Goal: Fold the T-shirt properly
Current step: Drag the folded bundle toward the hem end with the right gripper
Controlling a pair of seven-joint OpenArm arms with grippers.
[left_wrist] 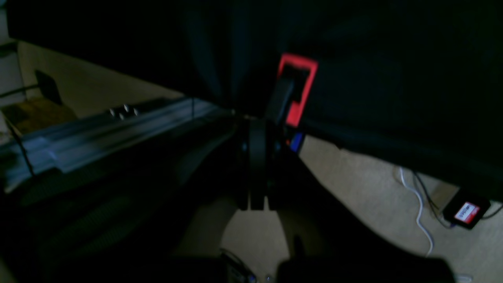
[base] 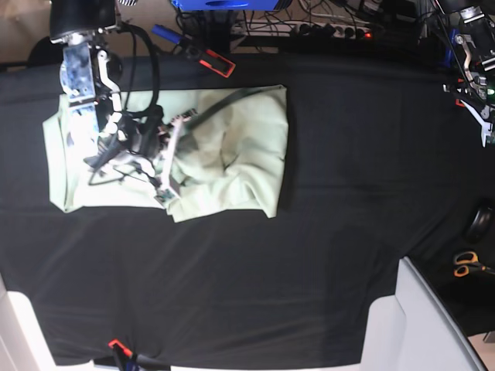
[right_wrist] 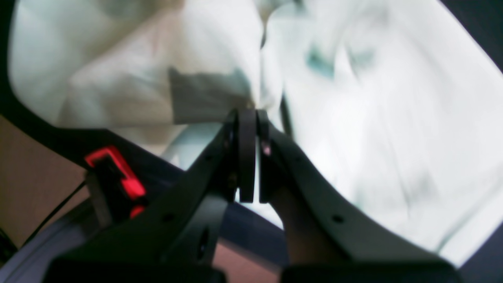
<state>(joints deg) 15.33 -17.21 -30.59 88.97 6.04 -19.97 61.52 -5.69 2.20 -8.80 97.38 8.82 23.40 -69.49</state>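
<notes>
T-shirt [base: 232, 147]: partly folded, upper left of black surface [base: 348, 193] | feel: likely soft, light, limp; grip at hem or fold edge | right hand [right_wrist: 251, 114]: pinched on its cloth | left hand [left_wrist: 255, 118]: together, empty, off to the side

Spread on the table [base: 332, 185], toward the left end in the overhead view: the T-shirt [base: 232, 147], with the right arm [base: 116, 131] reaching down over its left half and the right gripper [right_wrist: 248, 118] low against the cloth. Far off at the upper right corner, beyond the table's edge, well apart from the shirt: the left arm [base: 473, 54]. Near the right edge lower down, beside a white panel [base: 421, 325]: scissors [base: 466, 264].
</notes>
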